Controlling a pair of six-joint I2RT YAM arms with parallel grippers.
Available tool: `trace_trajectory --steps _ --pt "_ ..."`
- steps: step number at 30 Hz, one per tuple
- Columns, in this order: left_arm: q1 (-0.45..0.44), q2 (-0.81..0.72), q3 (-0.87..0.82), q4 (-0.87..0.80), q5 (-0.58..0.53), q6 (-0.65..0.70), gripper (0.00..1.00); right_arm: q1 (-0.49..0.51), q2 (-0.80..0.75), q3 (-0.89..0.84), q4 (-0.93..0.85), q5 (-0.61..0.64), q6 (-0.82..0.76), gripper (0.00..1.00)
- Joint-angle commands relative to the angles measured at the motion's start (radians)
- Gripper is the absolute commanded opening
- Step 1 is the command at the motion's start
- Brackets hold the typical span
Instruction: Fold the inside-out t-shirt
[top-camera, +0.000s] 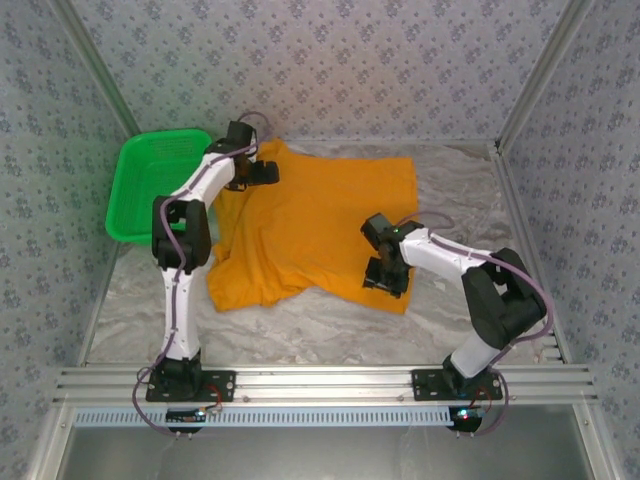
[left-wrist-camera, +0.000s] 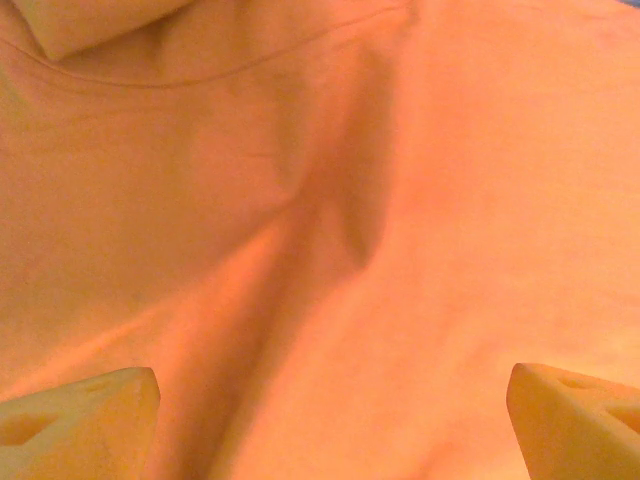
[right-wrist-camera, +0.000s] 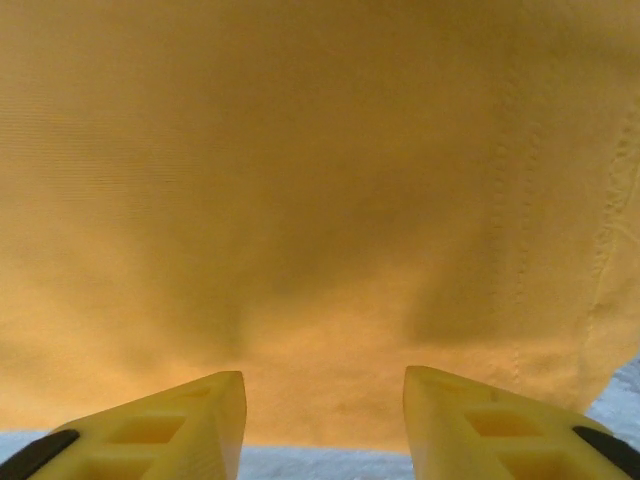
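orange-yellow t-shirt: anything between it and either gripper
Nothing visible. The left gripper and right gripper both hang open directly over the orange-yellow cloth t-shirt. The green plastic mesh basket sits off to the shirt's left side.

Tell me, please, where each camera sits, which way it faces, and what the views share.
Top external: above and behind the bases, looking down on the table, the t-shirt and green basket; both arms, left tool and right tool show.
Left wrist: on the left arm, looking close at the cloth; its two fingertips, wide apart, show at the bottom corners.
Right wrist: on the right arm, facing the shirt's edge; its fingertips show, apart.
Shared: all see the t-shirt; top and right wrist also share bare table.
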Motion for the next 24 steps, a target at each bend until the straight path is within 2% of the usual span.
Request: trace_trajectory --steps 1,4,7,9,15,17,18,19,20,22,24 --pt "-0.008 -0.084 -0.071 0.046 0.079 -0.024 0.89 -0.042 0.004 -0.091 -0.008 0.028 0.119 0.24" --pt "-0.020 -0.122 -0.110 0.035 0.082 0.001 0.89 -0.126 -0.051 -0.173 -0.004 0.081 0.161 0.00" --pt "-0.032 -0.157 -0.150 0.031 0.092 0.005 0.89 -0.201 -0.107 -0.199 -0.073 0.171 0.169 0.00" --pt "-0.035 -0.180 -0.176 0.030 0.103 -0.004 0.88 -0.269 -0.137 -0.189 -0.121 0.267 0.120 0.00" --pt "-0.044 -0.241 -0.248 0.036 0.108 0.015 0.87 -0.574 -0.187 -0.080 -0.110 0.485 -0.104 0.00" --pt "-0.044 -0.248 -0.272 0.051 0.095 0.014 0.86 -0.647 -0.189 -0.011 -0.103 0.565 -0.147 0.00" --pt "-0.044 -0.246 -0.276 0.052 0.087 0.009 0.86 -0.671 -0.200 0.016 -0.091 0.603 -0.154 0.02" --pt "-0.044 -0.240 -0.272 0.049 0.082 -0.002 0.85 -0.686 -0.213 0.035 -0.061 0.602 -0.178 0.20" --pt "-0.044 -0.233 -0.268 0.049 0.081 -0.008 0.85 -0.687 -0.223 0.055 -0.043 0.592 -0.189 0.31" --pt "-0.044 -0.212 -0.266 0.070 0.079 -0.028 0.84 -0.647 -0.229 0.094 -0.020 0.534 -0.197 0.38" --pt "-0.041 -0.166 -0.239 0.068 0.076 -0.047 0.82 -0.568 -0.214 0.120 -0.009 0.461 -0.204 0.42"
